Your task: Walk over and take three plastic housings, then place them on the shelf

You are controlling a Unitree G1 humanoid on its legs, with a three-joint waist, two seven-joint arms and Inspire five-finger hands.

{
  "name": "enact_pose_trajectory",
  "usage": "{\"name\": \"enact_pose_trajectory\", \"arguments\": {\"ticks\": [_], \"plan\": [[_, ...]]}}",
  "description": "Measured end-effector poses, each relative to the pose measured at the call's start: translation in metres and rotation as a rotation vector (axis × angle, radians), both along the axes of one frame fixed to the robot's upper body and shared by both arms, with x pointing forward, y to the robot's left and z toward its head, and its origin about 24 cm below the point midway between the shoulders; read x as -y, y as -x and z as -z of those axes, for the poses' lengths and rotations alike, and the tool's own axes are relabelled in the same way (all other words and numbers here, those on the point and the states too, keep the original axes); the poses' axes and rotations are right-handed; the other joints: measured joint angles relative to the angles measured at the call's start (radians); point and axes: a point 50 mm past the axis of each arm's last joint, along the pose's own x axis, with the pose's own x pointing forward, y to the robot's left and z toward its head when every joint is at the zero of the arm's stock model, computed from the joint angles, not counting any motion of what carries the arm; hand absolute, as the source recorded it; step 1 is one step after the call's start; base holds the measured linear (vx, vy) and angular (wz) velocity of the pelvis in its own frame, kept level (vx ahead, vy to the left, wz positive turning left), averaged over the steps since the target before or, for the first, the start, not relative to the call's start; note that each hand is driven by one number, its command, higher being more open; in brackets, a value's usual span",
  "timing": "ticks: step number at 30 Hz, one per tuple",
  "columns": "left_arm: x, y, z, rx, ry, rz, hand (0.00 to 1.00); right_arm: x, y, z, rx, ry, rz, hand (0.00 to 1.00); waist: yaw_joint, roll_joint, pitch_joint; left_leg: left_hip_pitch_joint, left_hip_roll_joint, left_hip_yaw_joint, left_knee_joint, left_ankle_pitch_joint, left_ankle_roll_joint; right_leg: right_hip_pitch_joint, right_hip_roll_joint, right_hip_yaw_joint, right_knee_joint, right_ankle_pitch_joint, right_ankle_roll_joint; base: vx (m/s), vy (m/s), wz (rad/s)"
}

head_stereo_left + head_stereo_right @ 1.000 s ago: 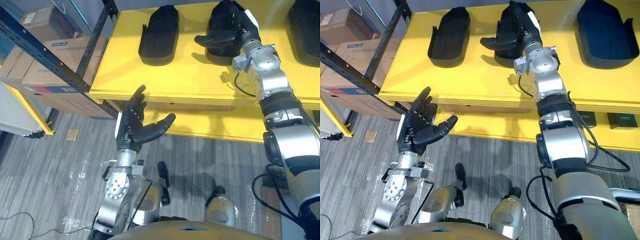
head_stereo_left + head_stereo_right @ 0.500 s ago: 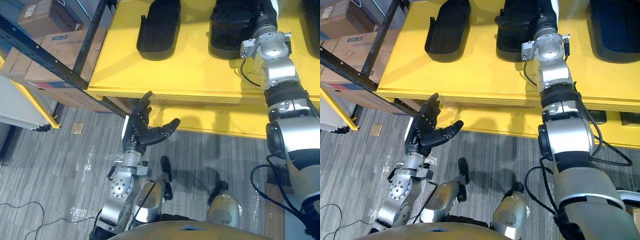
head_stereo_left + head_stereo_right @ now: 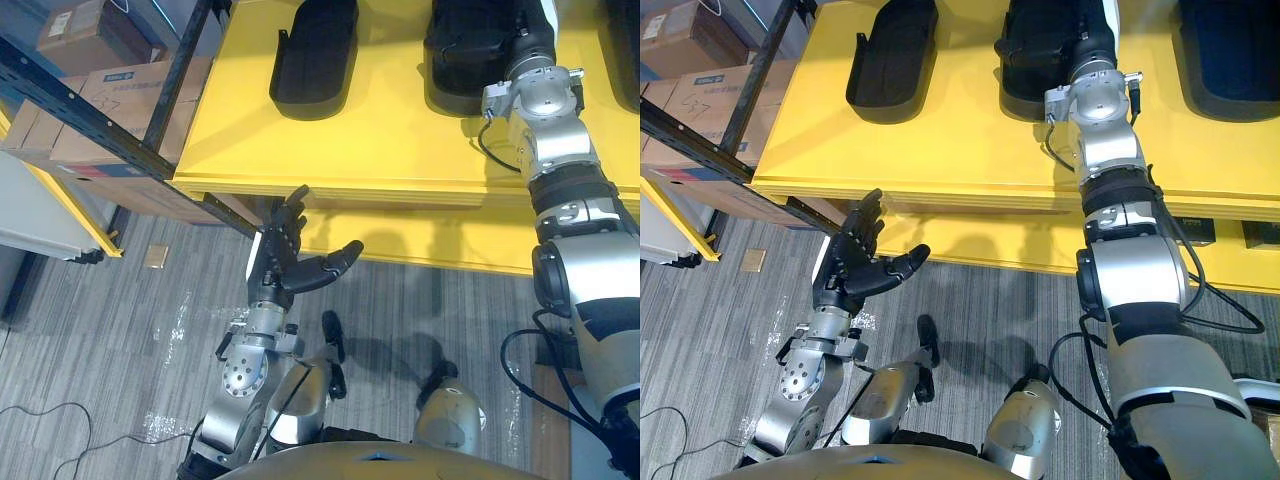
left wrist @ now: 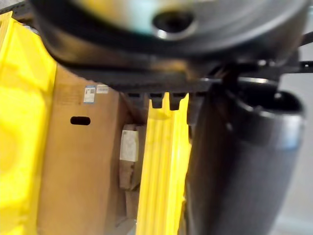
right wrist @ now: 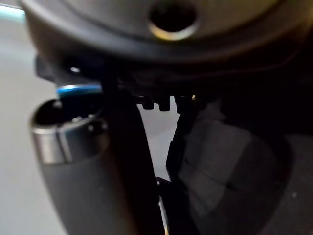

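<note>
- Plastic housings, three, black, shell-shaped; all lie open side up in a row on the yellow shelf [image 3: 970, 150]: left housing [image 3: 892, 60], middle housing [image 3: 1030, 70], right housing [image 3: 1230, 55]; they sit well apart from one another, probably so that each can be set down or lifted singly.
- Right hand [image 3: 1090, 40]: reaches across the shelf from its front edge and lies over the right side of the middle housing; its fingers run past the upper frame edge and the right wrist view gives only dark shapes, so I cannot tell whether it grips the housing or has let go.
- Left hand [image 3: 845, 272]: fingers straight, thumb spread, palm bare, holding nothing; it hangs below the shelf's front edge over the floor, apparently kept out of the way while the other arm works.
- Step, as a judgement: with all three housings on the shelf, placing looks all but complete; what remains is freeing the right hand from the middle one.
- Floor [image 3: 100, 340]: grey striped carpet; a small tan square [image 3: 155, 257] lies on it near the rack.
- Cardboard boxes [image 3: 700, 95]: stacked behind a dark rack upright [image 3: 185, 70], left of the shelf; they carry white and blue labels, print too small to read.
- Small dark boxes [image 3: 1195, 232]: on the level beneath the shelf; pale labels, illegible.
</note>
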Motion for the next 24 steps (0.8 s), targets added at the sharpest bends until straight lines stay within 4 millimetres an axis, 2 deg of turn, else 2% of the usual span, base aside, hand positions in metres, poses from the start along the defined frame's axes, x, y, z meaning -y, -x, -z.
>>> {"name": "enact_pose_trajectory", "arguments": {"ticks": [24], "plan": [[0.0009, 0.0011, 0.0012, -0.006, -0.011, 0.010, 1.00, 0.0054, 0.0003, 0.0023, 0.009, -0.020, 0.040, 1.00, -0.003, 0.004, -0.002, 0.012, 0.008, 0.001, 0.000, 0.006, -0.003, 0.008, 0.002, -0.002, 0.002, -0.003, -0.004, 0.00, 0.000, 0.00]]}}
